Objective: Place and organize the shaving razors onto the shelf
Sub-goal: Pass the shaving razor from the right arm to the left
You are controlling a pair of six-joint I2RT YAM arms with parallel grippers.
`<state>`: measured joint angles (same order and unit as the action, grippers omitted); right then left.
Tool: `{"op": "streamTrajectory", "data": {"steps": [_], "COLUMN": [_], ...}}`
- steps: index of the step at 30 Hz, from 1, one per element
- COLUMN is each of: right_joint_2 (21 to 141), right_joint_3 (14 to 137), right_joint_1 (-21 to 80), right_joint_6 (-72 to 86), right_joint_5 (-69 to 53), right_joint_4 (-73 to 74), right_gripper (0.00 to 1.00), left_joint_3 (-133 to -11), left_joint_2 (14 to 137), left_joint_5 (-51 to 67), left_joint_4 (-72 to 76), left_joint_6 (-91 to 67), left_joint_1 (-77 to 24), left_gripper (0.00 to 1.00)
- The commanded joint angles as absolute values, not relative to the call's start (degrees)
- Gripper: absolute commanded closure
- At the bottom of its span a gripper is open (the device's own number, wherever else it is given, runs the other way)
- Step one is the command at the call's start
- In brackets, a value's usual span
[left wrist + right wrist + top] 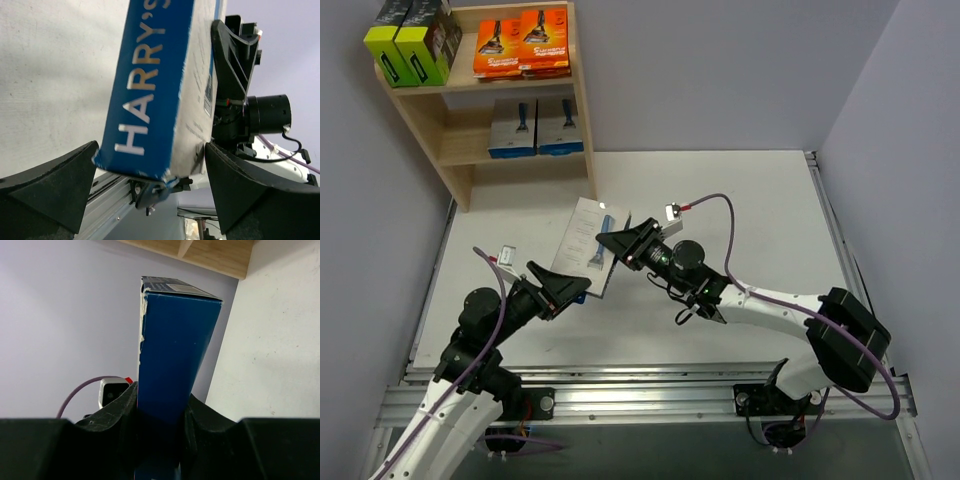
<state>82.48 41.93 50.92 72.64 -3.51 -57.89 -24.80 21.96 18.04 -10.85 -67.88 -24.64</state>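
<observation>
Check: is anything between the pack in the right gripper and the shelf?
Nothing visible does. Only bare table lies between the grey pack, clamped in the right gripper, and the shelf. The open left gripper flanks the pack's near end.

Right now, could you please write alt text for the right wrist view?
The right gripper is shut on a blue-edged razor pack standing upright between its fingers. Behind are a grey wall, the white table and a strip of the wooden shelf.
</observation>
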Motion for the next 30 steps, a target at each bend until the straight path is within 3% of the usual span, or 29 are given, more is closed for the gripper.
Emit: {"op": "streamTrajectory", "data": {"steps": [1,5,8,11,12,16,20,21,22,25,30], "right_joint_2": [81.7,80.5,79.1,77.6,77.3,76.2,74.7,74.4,74.1,74.3,75.5], "right_joint_3": [44.3,42.5,40.8,39.1,38.8,37.3,36.0,36.3,36.5,37.8,39.8], "right_joint_1": [52.6,54.1,54.9,55.9,56.3,57.1,58.3,58.5,59.0,59.5,59.5], "right_joint_6": [73.2,72.8,72.6,72.3,72.3,72.7,72.7,72.3,72.1,71.3,70.5], "right_joint_5": [1.7,5.3,6.8,9.6,10.1,13.1,17.7,18.6,19.4,22.1,24.0], "right_joint_4": [-65.0,-65.5,-65.3,-64.5,-64.5,-64.0,-62.8,-62.5,-62.2,-61.7,-61.8], "right_gripper": [1.0,1.0,1.0,1.0,1.0,1.0,1.0,1.0,1.0,1.0,1.0], "left_joint_3": [-24.9,-23.7,-21.9,-20.1,-19.7,-19.2,-19.5,-19.7,-19.9,-20.1,-20.1], "left_joint_2": [22.4,20.4,18.1,16.5,16.3,15.6,15.8,16.3,16.5,17.8,19.7], "left_joint_5": [16.2,12.1,10.5,9.8,9.6,9.3,9.0,9.0,9.0,9.1,9.2], "left_joint_4": [-4.2,-2.7,0.0,1.7,1.5,1.0,1.2,1.2,1.4,3.1,5.7], "left_joint_6": [-70.8,-73.8,-76.5,-78.4,-78.7,-79.4,-79.6,-79.6,-79.5,-79.6,-80.2], "left_joint_1": [-24.4,-24.4,-24.4,-24.4,-24.4,-24.4,-24.4,-24.4,-24.4,-24.4,-24.4], "left_gripper": [0.04,0.02,0.22,0.33,0.43,0.57,0.56,0.52,0.39,0.26,0.22]}}
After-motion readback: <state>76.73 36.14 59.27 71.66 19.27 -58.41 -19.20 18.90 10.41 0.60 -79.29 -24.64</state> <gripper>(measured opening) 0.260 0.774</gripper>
